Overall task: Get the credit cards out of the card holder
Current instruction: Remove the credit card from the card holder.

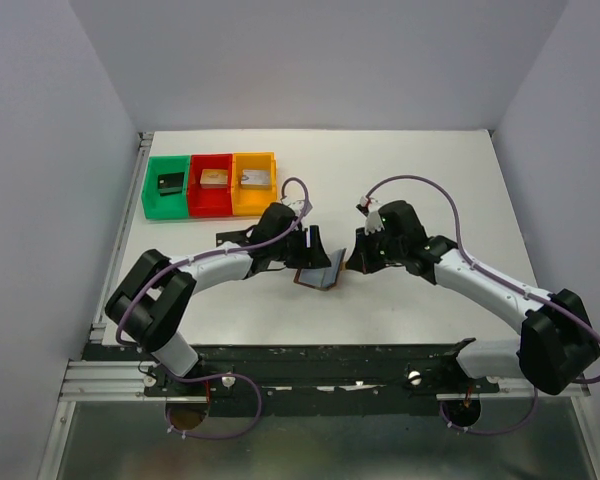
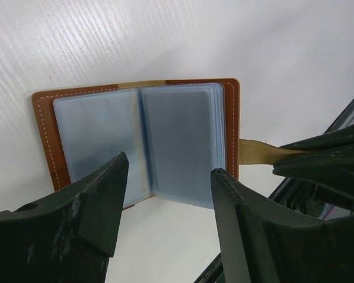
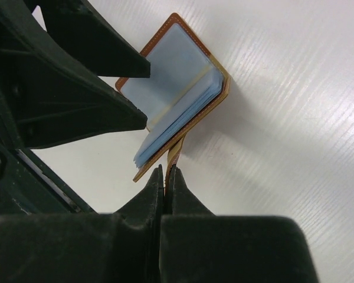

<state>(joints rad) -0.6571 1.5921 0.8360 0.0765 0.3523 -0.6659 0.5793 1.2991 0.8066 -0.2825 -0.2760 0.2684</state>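
Card holder (image 2: pixel 147 141) hangs open over the white table (image 1: pixel 430 180), inner side up, near the middle of the near half, between my two pincers. Brown leather outer with pale stitching along the edge. Inside, a stack of pale blue-grey sleeves, fanned a little at the right-hand edge. A tan strap (image 3: pixel 176 150) runs off its right-hand edge.

My right pincer (image 3: pixel 166 171) is closed tight on that strap, jaws pressed together with only the thin tab between them. This pull holds that edge of the holder off the table.

My left pincer (image 2: pixel 168 177) hangs over the open sleeves, jaws well apart and gripping nothing. One fingertip sits above the left page, the other above the right. From the wrist view I cannot tell if the tips touch the sleeves.

Far left of the table, well apart from the holder, stands a row of three bins, green (image 1: pixel 165 211), red (image 1: pixel 210 211), orange (image 1: pixel 253 210), each touching the next, with a small block in each.
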